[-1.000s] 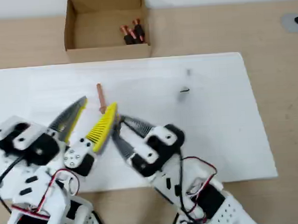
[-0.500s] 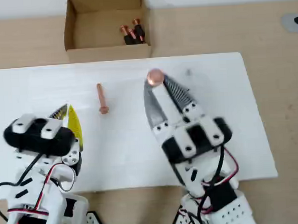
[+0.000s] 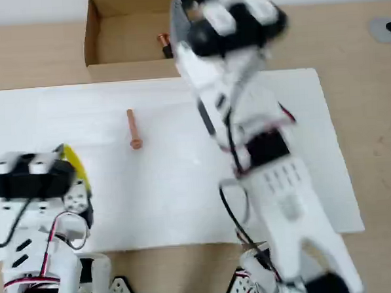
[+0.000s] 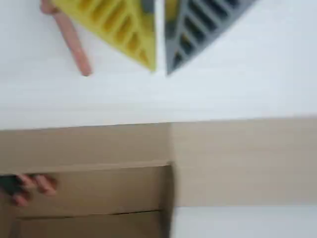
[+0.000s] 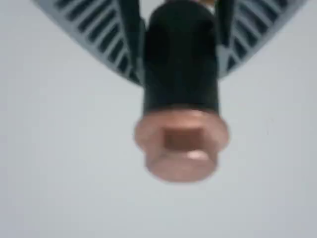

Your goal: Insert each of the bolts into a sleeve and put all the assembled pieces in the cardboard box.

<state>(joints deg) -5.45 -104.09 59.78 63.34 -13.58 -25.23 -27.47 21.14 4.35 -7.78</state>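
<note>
At the far edge of the counter (image 3: 347,40), the right claw (image 3: 187,4) hangs over the right-hand end of the cardboard box (image 3: 139,69), with its arm stretched across the white sheet (image 3: 152,195). The right wrist view shows this claw clamped on a black sleeve (image 5: 181,64), one grey finger pressed to each side. A copper bolt head (image 5: 181,144) sticks out of the sleeve's end, so the bolt is seated in it. The surface behind it is a pale blur, and I cannot tell from that view what lies beneath. Inside the box, near its right wall, lie the assembled pieces (image 3: 166,45), black with copper ends; their count is not readable. One loose bolt (image 3: 133,129) lies on the sheet, left of centre, with its head toward the arms' side and no sleeve on it. The left claw (image 4: 159,69) hangs at the near left of the sheet, apart from the loose bolt. Its yellow finger (image 4: 124,29) and grey finger (image 4: 198,29) are drawn almost together, with a thin slit between the tips. It holds nothing.
</note>
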